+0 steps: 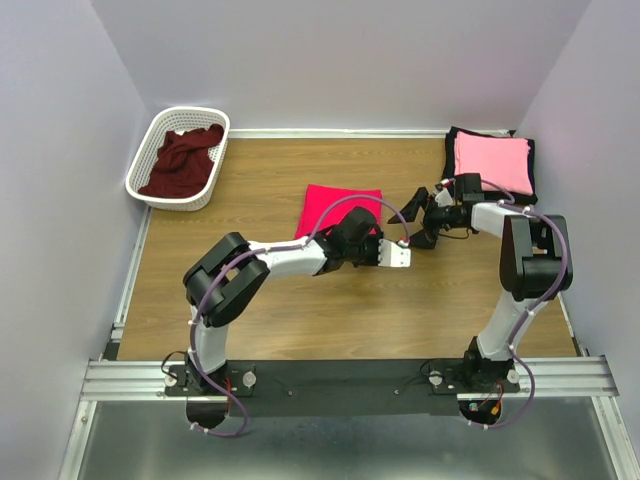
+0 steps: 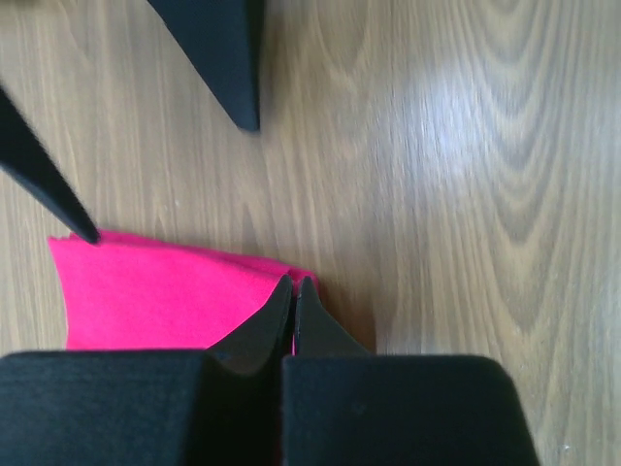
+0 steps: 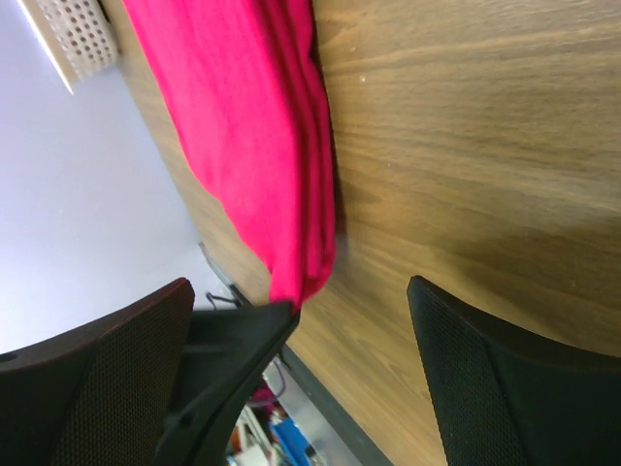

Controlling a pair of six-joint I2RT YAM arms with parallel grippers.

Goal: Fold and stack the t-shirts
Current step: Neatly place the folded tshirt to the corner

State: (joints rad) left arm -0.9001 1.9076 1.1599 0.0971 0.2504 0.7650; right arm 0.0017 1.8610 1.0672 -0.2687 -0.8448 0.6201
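Observation:
A folded crimson-red t-shirt lies mid-table. My left gripper is shut on its near right corner, with a sliver of red between the fingers. My right gripper stands open just right of that corner, holding nothing; its fingers show at the top of the left wrist view. A light pink t-shirt lies folded on a black one at the back right. A dark maroon t-shirt sits crumpled in the basket.
The white lattice basket stands at the back left corner. Walls close the table on the left, back and right. Bare wood lies between the basket and the red shirt.

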